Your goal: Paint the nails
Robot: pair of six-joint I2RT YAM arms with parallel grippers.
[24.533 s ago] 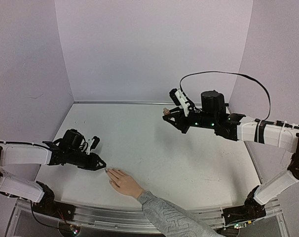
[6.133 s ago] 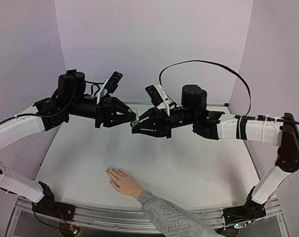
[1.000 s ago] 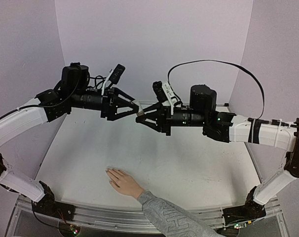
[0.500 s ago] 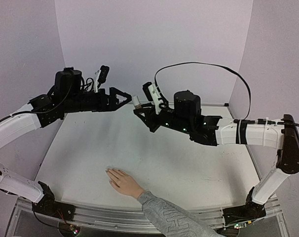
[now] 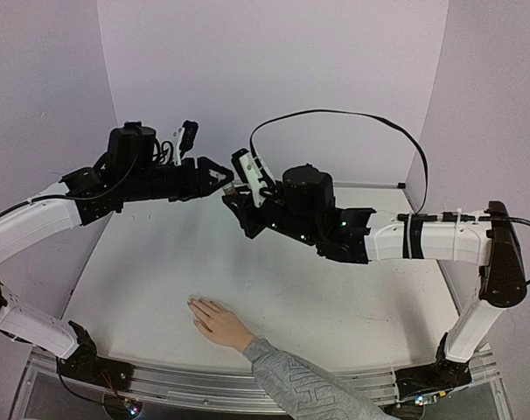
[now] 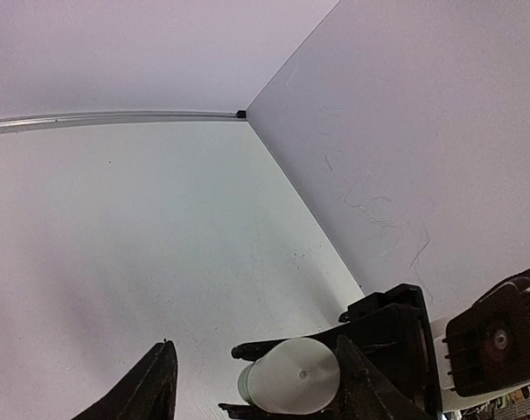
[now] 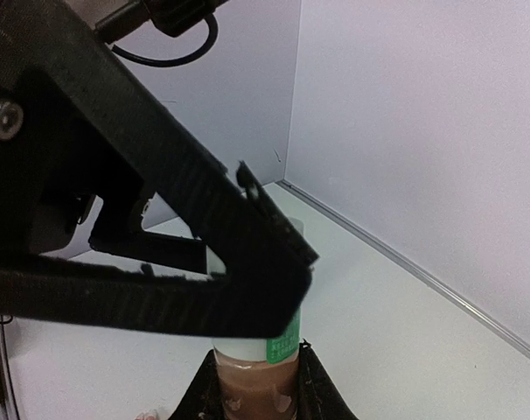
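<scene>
The left gripper (image 5: 223,178), hard black plastic with wedge-shaped fingers, hangs above the table (image 5: 361,293) with its jaws apart on either side of a small bottle's (image 6: 289,376) smooth, round white cap. The right gripper (image 5: 237,194) is clamped on the bottle's glassy brown base. Below them a hand (image 5: 218,323) in a grey patterned sleeve (image 5: 309,389) lies flat on the matte white surface. Its nails (image 5: 195,306), too tiny to tell apart, are at the fingertips, and the hand's long axis points far-left.

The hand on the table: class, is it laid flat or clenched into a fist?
Laid flat: in the top view the hand lies open on the table, stretched out and not balled up.
</scene>
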